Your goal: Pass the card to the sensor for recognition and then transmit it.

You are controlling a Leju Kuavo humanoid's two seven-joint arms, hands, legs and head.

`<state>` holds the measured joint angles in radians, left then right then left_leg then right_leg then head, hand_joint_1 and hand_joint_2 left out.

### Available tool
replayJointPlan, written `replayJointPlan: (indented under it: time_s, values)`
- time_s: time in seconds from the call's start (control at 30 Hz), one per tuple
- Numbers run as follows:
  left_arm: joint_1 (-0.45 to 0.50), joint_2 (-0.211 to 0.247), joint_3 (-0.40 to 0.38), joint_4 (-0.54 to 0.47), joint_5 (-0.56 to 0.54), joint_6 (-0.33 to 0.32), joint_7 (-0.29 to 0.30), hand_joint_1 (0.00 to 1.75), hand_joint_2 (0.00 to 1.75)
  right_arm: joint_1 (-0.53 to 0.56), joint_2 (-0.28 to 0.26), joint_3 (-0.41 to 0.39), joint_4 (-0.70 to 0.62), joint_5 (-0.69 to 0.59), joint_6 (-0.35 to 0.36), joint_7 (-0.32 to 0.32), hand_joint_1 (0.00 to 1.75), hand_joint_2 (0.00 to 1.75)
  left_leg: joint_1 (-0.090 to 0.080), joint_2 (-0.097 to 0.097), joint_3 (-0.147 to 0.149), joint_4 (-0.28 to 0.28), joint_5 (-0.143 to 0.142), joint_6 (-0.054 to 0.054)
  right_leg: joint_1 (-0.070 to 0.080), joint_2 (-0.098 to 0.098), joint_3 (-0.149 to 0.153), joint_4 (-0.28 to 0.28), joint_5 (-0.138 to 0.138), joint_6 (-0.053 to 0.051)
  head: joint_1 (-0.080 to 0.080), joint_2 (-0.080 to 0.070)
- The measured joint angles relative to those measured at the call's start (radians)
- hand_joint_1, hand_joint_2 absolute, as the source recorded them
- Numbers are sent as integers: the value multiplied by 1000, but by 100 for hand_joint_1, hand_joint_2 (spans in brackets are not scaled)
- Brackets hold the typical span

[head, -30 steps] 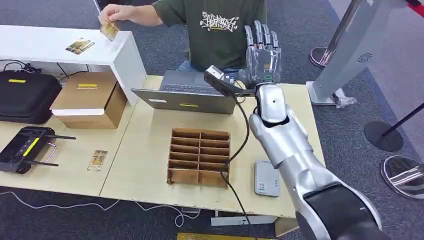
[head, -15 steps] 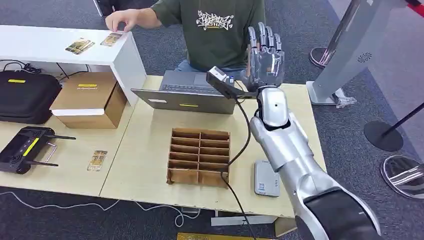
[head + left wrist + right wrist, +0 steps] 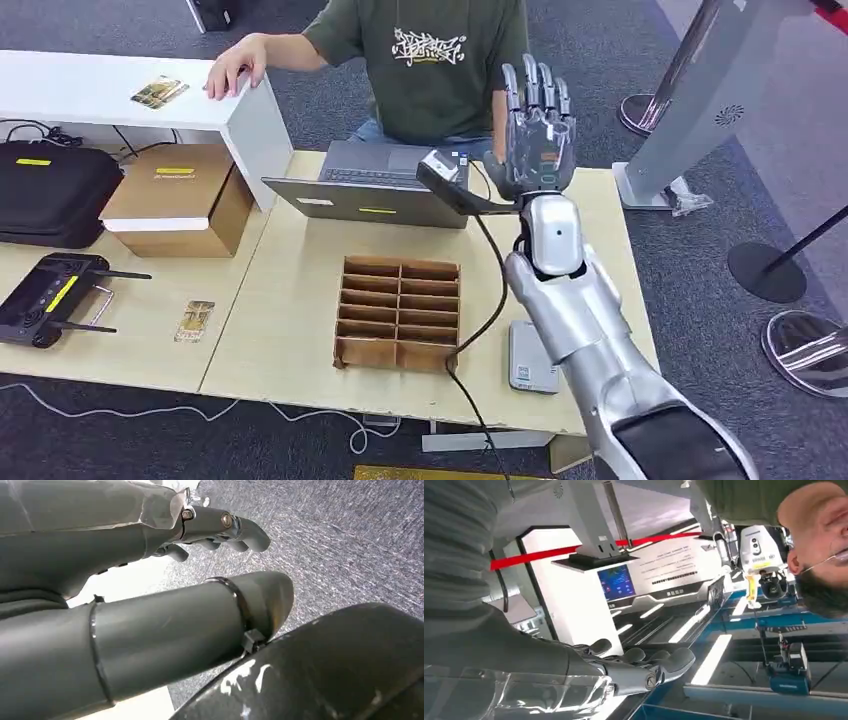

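My right hand (image 3: 537, 128) is raised above the table's far right, palm upright, fingers spread and holding nothing; in the right wrist view its fingers (image 3: 644, 672) stretch out bare. A card (image 3: 194, 320) lies flat on the left table. More cards (image 3: 158, 92) lie on the white shelf (image 3: 100, 105), where a person's hand (image 3: 235, 68) rests. The grey sensor pad (image 3: 532, 357) lies on the table beside my right forearm. My left hand (image 3: 150, 630) hangs over the carpet with nothing in it, thumb out and fingers (image 3: 235, 525) loosely bent.
A cardboard divider tray (image 3: 400, 312) sits mid-table with an open laptop (image 3: 375, 185) behind it. A person in a green shirt (image 3: 430, 60) sits beyond. A cardboard box (image 3: 180, 198), a black case (image 3: 50, 190) and a controller (image 3: 50, 295) occupy the left side.
The person put a card down on the white shelf and now rests a hand over that spot. My empty right hand drifted slightly right.
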<state>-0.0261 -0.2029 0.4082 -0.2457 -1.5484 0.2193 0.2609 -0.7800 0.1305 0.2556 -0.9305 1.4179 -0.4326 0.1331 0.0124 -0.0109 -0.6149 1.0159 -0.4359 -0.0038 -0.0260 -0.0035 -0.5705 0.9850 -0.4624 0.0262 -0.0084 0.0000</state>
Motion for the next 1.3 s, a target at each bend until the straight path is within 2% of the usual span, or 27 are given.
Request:
replayJointPlan:
  time_s: [0.57,0.9,1.3]
  values:
    - [2,0,15,0,7,1,-3,0,0,155,-40,15,-254,-55,-3,9,0,175,0,0,0,0,0,0,0,0,0,0,0,0,0,0]
    - [2,0,29,0,17,1,-6,0,0,197,-58,22,-313,-60,-15,11,0,175,0,0,0,0,0,0,0,0,0,0,0,0,0,0]
    - [7,0,77,0,42,-3,-10,0,0,411,-81,22,-490,-69,-47,17,0,175,0,0,0,0,-1,1,0,0,0,0,-1,0,0,0]
